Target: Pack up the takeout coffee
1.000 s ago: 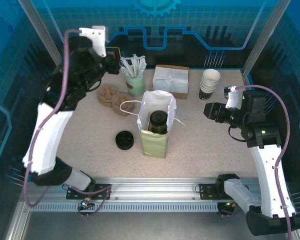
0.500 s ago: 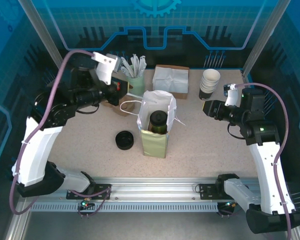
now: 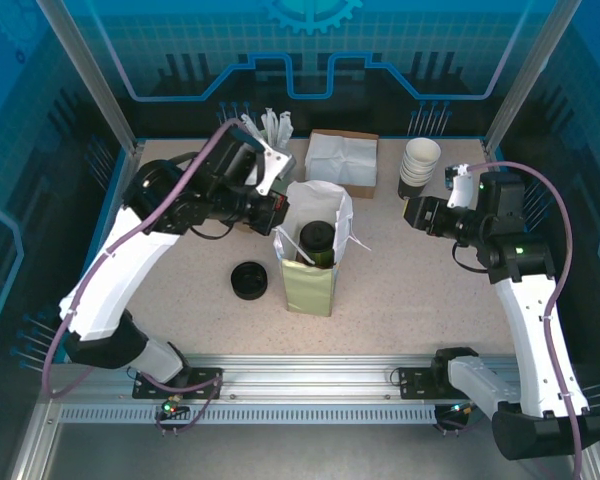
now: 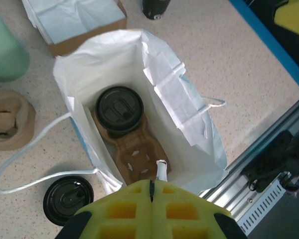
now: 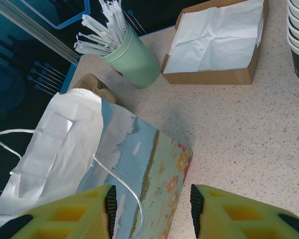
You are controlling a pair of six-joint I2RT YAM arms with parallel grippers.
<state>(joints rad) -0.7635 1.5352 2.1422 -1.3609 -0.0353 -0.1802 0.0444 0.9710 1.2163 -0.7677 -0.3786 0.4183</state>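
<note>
Glossy plastic coffee lid (image 4: 119,108) (crinkled paper bag (image 4: 174,94))

L arm (image 3: 110,280) & R arm (image 3: 535,320): white shells, blk joints & motor housings. A mauve cable (image 3: 195,172) loops along each. White bracket (image 3: 272,165) at L wrist; small green LED (image 3: 517,249) on R forearm. Pads (image 4: 124,214): yellow foam w/ square recesses, blk-edged inner faces.

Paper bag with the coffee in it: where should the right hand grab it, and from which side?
Take the paper bag by the white cord handle draped down its printed wall, facing the right hand, coming from that side. The bag stands upright with thin walls that would probably crumple; the cord hangs loose.
</note>
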